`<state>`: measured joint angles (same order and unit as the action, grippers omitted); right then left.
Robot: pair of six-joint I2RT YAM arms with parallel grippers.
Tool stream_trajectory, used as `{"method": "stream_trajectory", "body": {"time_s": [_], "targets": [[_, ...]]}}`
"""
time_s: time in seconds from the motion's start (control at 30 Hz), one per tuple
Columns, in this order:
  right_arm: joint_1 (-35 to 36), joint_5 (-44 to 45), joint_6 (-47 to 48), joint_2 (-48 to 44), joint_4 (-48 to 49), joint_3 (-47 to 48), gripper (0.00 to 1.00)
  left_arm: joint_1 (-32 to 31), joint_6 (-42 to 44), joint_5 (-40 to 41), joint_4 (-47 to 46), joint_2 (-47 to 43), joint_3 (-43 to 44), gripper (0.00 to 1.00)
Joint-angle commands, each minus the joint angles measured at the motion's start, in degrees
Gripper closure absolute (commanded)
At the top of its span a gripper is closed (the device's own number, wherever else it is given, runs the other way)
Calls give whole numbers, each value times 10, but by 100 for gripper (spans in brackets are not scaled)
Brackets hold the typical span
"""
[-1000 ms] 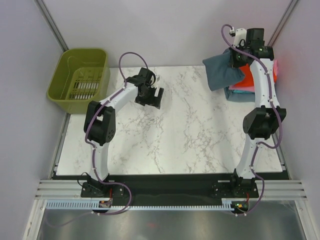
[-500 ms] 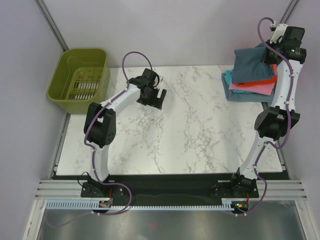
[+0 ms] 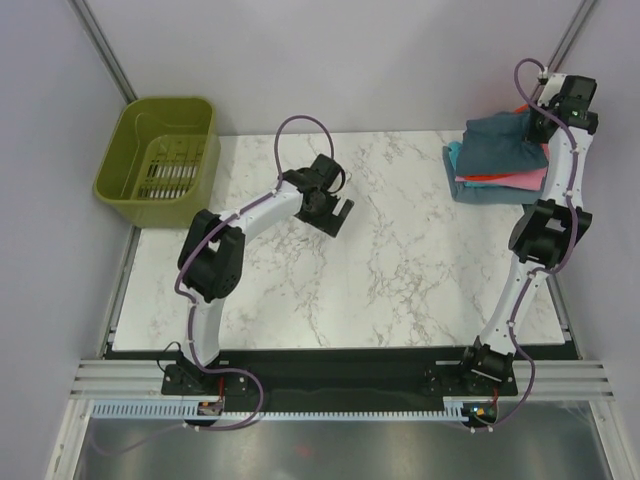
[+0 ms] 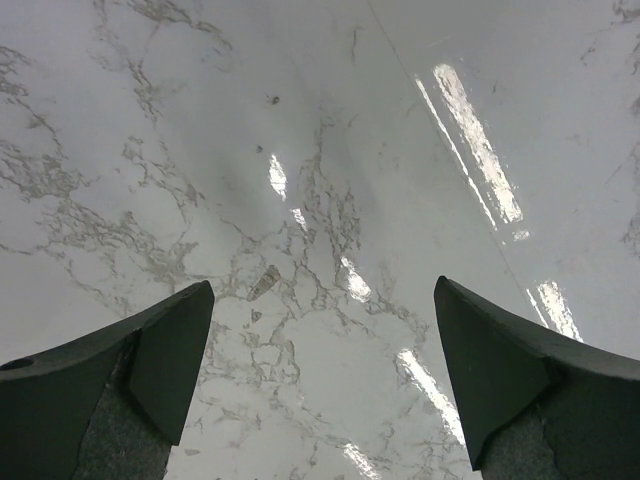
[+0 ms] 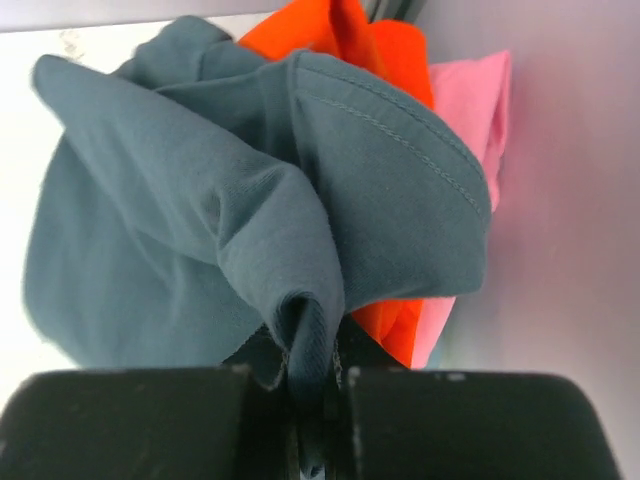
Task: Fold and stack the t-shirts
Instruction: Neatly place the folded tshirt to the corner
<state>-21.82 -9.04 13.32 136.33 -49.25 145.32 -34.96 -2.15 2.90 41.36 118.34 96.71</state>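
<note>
A slate blue-grey t-shirt (image 3: 505,140) lies bunched on top of a stack at the table's back right corner. Under it show a red-orange t-shirt (image 3: 478,178), a pink one (image 3: 515,183) and a teal one (image 3: 452,156). My right gripper (image 3: 541,120) is shut on a fold of the blue-grey shirt (image 5: 200,220); the pinched cloth runs down between the fingers of the right gripper (image 5: 318,385). Behind it in the right wrist view are the red-orange (image 5: 385,50) and pink (image 5: 470,110) shirts. My left gripper (image 3: 336,214) hangs open over bare marble, nothing between the jaws of the left gripper (image 4: 320,340).
An olive-green basket (image 3: 160,150) stands on the table's back left corner. The marble table (image 3: 380,270) reaches from the arm bases to the back wall. The side wall (image 5: 570,200) stands close against the stack on the right.
My right arm has carried the blue-grey shirt to the right and lowered it onto the stack. My left arm has swung right toward the table's middle, still open.
</note>
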Motion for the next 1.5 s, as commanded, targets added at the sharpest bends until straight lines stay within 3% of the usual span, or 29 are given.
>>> {"method": "stream_trajectory", "body": {"time_s": [0.0,0.4,0.43,0.47,0.5,0.6,0.7,0.87,1.03,1.27,1.47], "targets": [[3,35,2,20,65,44,100,-10,36,23,-12,-33,-11,1],[13,79,13,35,163,50,99,-23,42,37,-11,-30,-22,1],[13,85,14,28,171,38,75,-24,43,38,-11,-29,-20,1],[13,96,12,25,184,33,60,-25,42,39,-11,-29,-21,1],[13,106,7,24,185,34,36,-26,42,39,-12,-27,-20,1],[13,136,8,17,187,37,16,-29,41,42,-12,-25,-17,1],[13,163,5,-32,187,37,9,-30,40,45,-13,-27,-15,1],[15,102,-34,-133,191,-9,8,-30,36,54,-18,-29,-20,1],[16,-90,-112,-242,213,-175,9,-30,33,53,-21,-30,-18,1],[17,-269,-261,-223,244,-311,10,-30,31,42,-17,-44,-35,1],[4,-288,-282,-136,249,-279,9,-30,38,43,-17,-49,-50,1]]}}
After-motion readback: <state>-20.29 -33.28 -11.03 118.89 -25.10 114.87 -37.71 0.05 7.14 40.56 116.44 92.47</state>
